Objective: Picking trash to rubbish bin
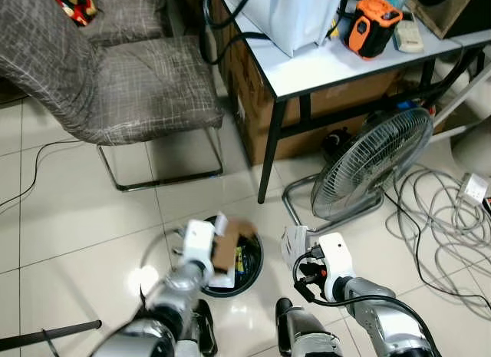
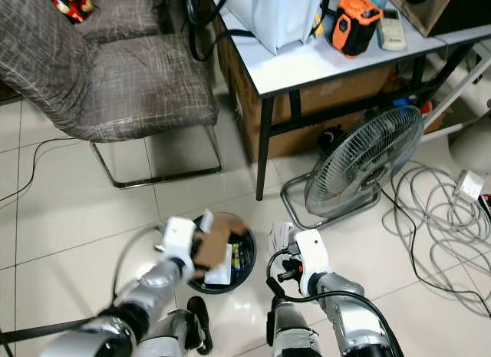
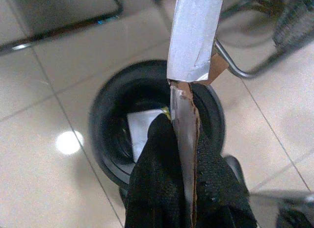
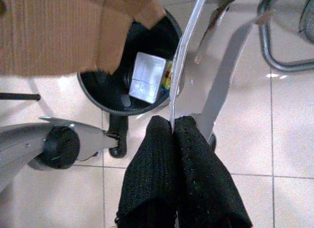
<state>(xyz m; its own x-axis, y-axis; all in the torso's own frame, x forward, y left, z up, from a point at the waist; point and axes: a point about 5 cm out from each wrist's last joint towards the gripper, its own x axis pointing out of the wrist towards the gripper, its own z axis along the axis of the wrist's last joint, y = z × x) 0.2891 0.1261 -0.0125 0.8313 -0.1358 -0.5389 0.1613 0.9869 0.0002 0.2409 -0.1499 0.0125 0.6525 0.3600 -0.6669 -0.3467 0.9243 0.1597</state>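
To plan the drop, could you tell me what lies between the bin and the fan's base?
In the left eye view, only bare tile between the bin and the fan's base.

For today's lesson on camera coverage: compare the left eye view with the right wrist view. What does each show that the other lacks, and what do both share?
Left eye view alone: the chair, the white table with the orange tool, the fan's grille, and cables on the floor.

Right wrist view alone: the right gripper with its fingers shut on a thin white sheet, seen edge-on.

Both: the black bin with a white box inside, and the cardboard held over it by the left gripper.
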